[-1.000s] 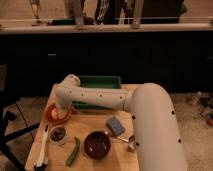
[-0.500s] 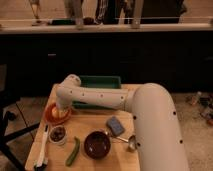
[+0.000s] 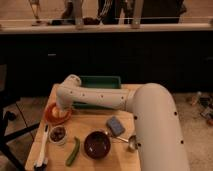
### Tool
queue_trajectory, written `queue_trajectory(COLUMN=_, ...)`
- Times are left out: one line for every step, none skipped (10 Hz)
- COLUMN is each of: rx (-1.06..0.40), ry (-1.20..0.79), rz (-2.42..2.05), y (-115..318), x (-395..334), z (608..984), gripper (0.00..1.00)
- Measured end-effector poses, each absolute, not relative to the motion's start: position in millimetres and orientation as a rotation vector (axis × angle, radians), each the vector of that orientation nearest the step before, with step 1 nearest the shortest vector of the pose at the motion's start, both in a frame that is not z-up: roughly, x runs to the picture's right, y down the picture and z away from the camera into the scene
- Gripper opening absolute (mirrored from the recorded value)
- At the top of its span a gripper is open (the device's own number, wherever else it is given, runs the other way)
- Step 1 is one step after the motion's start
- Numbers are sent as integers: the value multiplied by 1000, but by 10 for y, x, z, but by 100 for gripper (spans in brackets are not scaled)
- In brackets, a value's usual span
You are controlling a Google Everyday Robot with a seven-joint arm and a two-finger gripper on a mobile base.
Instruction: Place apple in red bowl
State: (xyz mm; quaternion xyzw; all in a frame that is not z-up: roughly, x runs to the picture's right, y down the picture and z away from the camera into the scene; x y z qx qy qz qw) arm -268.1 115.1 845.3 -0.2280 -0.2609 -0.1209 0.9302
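From my station, the arm looks the same as half a second ago: it stays stretched from the lower right across the wooden table to the left side, and I see no object that has moved. The arm runs across the back of the table and down its right edge, so the open room is in the middle, in the front strip and at the left edge. Behind the arm, the green tray lies along the far edge. The red bowl sits near the left edge, and the gripper hangs directly over it, at the end of the bent wrist; whether it is clenched or released I cannot tell. A pale rounded shape in the red bowl, just under the gripper, seems to be the apple; it shows no long axis or direction that I can read. In front, a dark bowl stands near the front edge, with a blue sponge and a spoon on its right. On its left are a green vegetable, a small white cup and a white brush, which lies along the left edge.
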Motion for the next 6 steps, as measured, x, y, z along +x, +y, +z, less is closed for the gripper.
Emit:
queue_trajectory(rx=-467, ry=-537, rz=-247, y=1155, x=-2679, z=8447, gripper=80)
queue_trajectory(rx=-467, ry=-538, rz=-247, y=1161, x=-2680, z=8443, gripper=80)
queue_trajectory(rx=-466, ry=-539, rz=-248, y=1164, x=-2680, z=8438, gripper=80)
queue_trajectory(rx=-466, ry=-539, rz=-249, y=1166, x=-2681, z=8432, gripper=80)
queue_trajectory(rx=-465, ry=-539, rz=-250, y=1166, x=-2682, z=8426, gripper=80)
queue_trajectory(rx=-464, ry=-538, rz=-250, y=1168, x=-2682, z=8425, gripper=80)
